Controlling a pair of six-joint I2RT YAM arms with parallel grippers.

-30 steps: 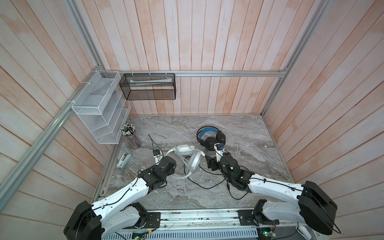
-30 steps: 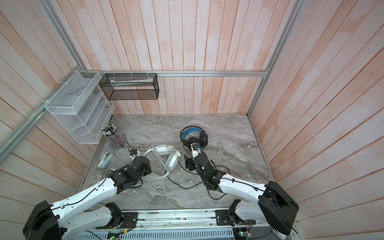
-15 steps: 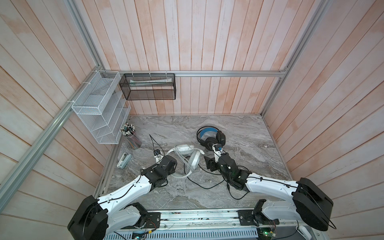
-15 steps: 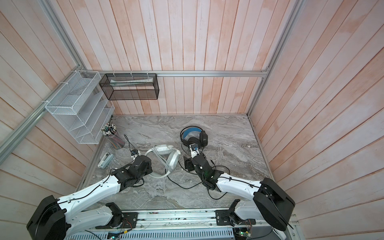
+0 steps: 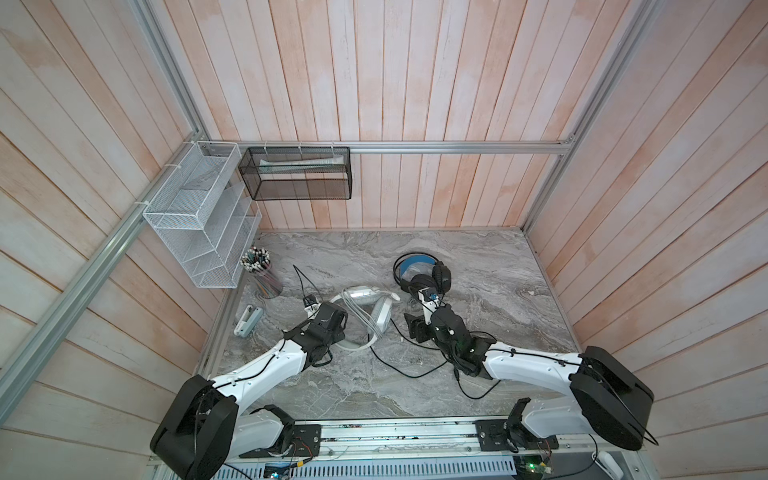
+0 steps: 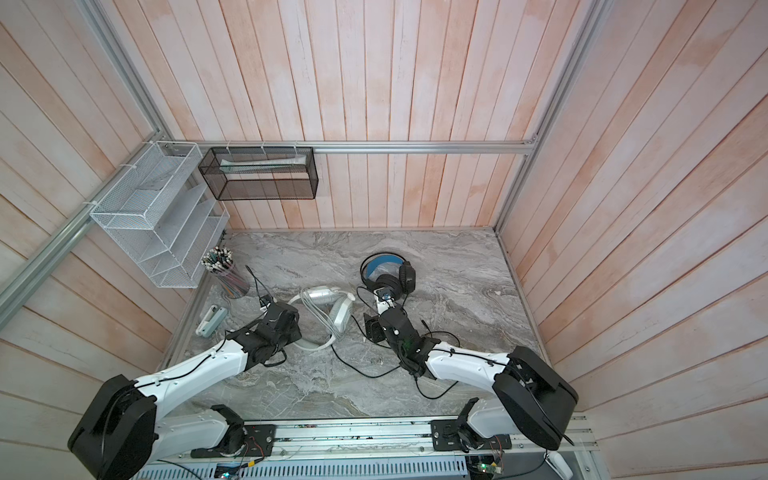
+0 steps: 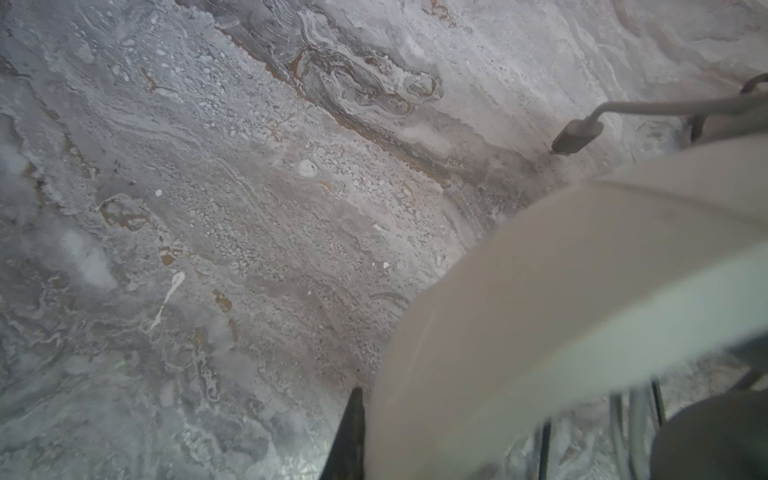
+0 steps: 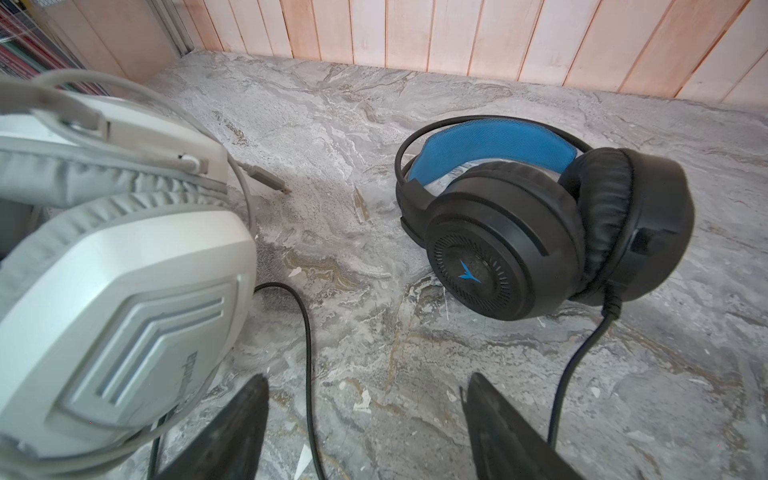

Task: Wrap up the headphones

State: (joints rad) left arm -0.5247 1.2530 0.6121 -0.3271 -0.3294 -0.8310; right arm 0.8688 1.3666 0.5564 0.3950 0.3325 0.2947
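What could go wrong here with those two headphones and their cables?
The black cable runs close beside the white headphones, so the open right gripper pulling it might drag them. The white cable's plug lies loose, so its loops may slip off.

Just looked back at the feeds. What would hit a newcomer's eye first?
Two headsets lie on the marble table: the white headset, grey-white cable draped across it, left of centre, and the black headset with blue-lined band just right of it. The black cable sprawls loose toward the front edge, and the right gripper hangs open between the two headsets.
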